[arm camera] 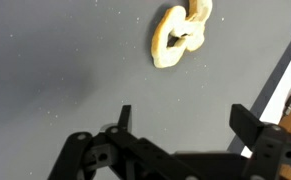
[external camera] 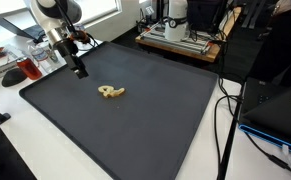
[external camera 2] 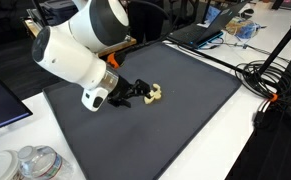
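Observation:
A small tan, curled object (external camera: pixel 111 93) lies on the dark grey mat (external camera: pixel 145 120) in both exterior views; it looks like a knotted or pretzel-shaped piece (external camera 2: pixel 153 94). In the wrist view it sits at the top (arm camera: pixel 179 36). My gripper (external camera: pixel 80 71) hovers just above the mat beside the object, a short way from it (external camera 2: pixel 135 94). Its fingers are spread wide with nothing between them (arm camera: pixel 180 122).
The mat lies on a white table (external camera: pixel 15 140). A red cup and clear containers (external camera: pixel 30 68) stand near a corner of the mat. Laptops (external camera 2: pixel 195 35) and cables (external camera 2: pixel 270 80) lie past the mat's edge. Clear jars (external camera 2: pixel 30 162) stand at a table corner.

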{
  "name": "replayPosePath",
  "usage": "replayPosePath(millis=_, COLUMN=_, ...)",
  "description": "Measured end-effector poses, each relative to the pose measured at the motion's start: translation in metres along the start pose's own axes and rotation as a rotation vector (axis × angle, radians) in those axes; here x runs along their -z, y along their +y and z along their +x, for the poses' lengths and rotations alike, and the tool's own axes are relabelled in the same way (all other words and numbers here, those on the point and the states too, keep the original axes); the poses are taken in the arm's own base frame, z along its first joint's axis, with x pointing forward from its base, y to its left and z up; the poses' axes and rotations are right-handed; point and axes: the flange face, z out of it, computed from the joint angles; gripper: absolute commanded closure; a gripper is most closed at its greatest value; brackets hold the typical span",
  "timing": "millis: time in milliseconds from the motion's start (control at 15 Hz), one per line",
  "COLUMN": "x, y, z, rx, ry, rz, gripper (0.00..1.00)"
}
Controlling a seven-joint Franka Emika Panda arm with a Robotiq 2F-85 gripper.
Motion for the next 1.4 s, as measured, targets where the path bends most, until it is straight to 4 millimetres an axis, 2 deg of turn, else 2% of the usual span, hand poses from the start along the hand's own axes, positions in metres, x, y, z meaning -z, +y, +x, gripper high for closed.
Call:
replayPosePath(millis=400, x=-0.002, y=0.031, z=-0.068, rx=0.024, ry=0.011, rz=0.132, gripper=0.00)
replayPosePath(millis=667, x=0.001, y=0.052, z=-0.125, rx=0.040, ry=0.031, rz=0.183, gripper=0.00)
replayPosePath(millis=800, x=0.004, y=0.054, z=-0.157, rx=0.049, ry=0.038, rz=0.183, gripper=0.00)
replayPosePath(millis=933, x=0.008, y=0.047, z=-0.189, rx=0.059, ry=0.053, rz=0.153, gripper=0.00)
replayPosePath(millis=1067, x=0.012, y=0.029, z=-0.219, rx=0.089, ry=0.086, rz=0.096, gripper=0.00)
replayPosePath(millis=1267, x=0.016, y=-0.011, z=-0.258, rx=0.133, ry=0.168, rz=-0.004, gripper=0.00)
replayPosePath(millis=1400, x=0.018, y=-0.045, z=-0.280, rx=0.163, ry=0.235, rz=-0.072, gripper=0.00)
